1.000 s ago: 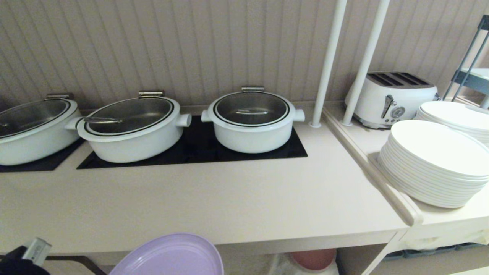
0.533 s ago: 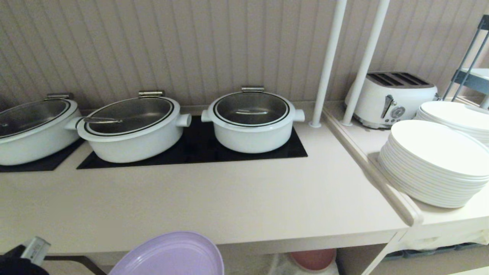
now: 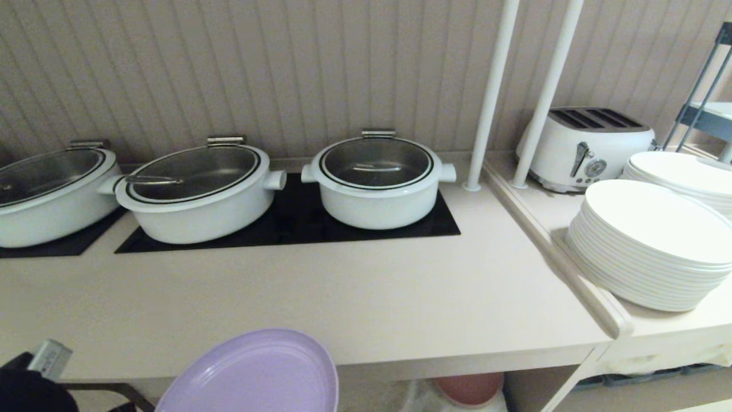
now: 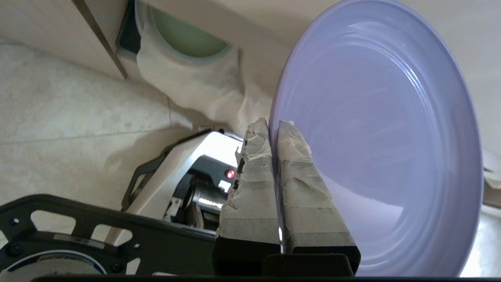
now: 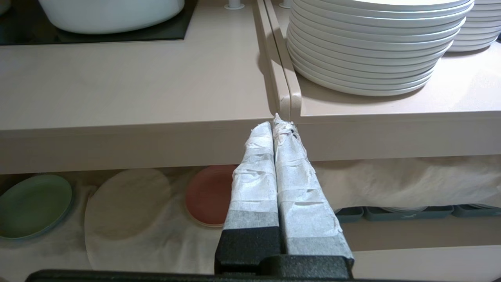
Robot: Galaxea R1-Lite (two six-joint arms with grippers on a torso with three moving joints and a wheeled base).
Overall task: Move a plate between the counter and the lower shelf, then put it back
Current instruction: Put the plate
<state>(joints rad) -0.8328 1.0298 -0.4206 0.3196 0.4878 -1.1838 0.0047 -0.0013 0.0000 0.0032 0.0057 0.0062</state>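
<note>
In the head view, the lavender plate (image 3: 254,375) is seen low in the frame, held in front of the counter's (image 3: 320,309) front edge and overlapping it, with part of the plate cut off by the frame's lower border. Three white pots (image 3: 377,180) are set on black hob panels (image 3: 286,226) at the back of the counter. A stack of white plates (image 3: 652,246) and a white toaster (image 3: 583,149) are placed on the adjoining surface to the right. A pink-red plate (image 3: 470,388) is glimpsed under the counter.

In the left wrist view, the left gripper (image 4: 272,127) is shown with its taped fingers (image 4: 250,180) pressed together on the rim of the plate (image 4: 375,137), one on each face of it. A green plate (image 4: 184,37) is seen on white cloth (image 4: 191,86) in the lower shelf beyond.

In the right wrist view, the right gripper (image 5: 276,125) is held before the counter's edge (image 5: 137,145), its fingers closed on nothing. In the lower shelf (image 5: 164,235), the green plate (image 5: 33,205) and the pink-red plate (image 5: 207,194) are laid on the cloth (image 5: 391,180), well apart, and a round shape under the cloth lies between them.
</note>
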